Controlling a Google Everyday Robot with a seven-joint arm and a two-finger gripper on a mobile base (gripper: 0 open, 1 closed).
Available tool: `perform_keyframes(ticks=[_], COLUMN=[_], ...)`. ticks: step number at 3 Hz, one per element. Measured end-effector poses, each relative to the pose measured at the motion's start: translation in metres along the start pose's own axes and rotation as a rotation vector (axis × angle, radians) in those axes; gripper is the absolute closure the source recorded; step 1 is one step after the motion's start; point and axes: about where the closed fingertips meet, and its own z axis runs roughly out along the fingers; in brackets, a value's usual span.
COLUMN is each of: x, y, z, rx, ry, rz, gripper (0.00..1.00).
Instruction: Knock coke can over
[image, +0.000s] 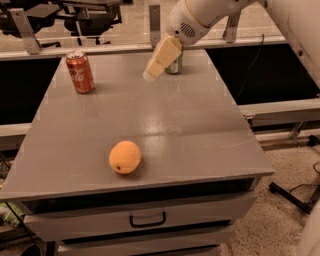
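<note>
The red coke can (80, 72) with white script stands upright near the far left corner of the grey table (200, 130). My gripper (151, 74) hangs on the white arm over the far middle of the table, to the right of the coke can and well apart from it. Its cream-coloured fingers point down and to the left. The gripper is in front of the green-and-silver can (175, 65) and hides most of it.
An orange fruit (125, 157) lies on the near left part of the table. Drawers with a handle (147, 219) are under the table's front edge. A metal rail and office chairs stand behind the table. Cables lie on the floor at right.
</note>
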Motion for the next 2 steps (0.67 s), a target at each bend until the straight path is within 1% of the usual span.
perform_keyframes(ticks=[1, 2], x=[-0.026, -0.044], y=[-0.013, -0.02], z=[0.036, 0.058], rx=[-0.012, -0.017], ry=[-0.035, -0.049], rz=[0.057, 0.081], gripper=[0.0, 0.0])
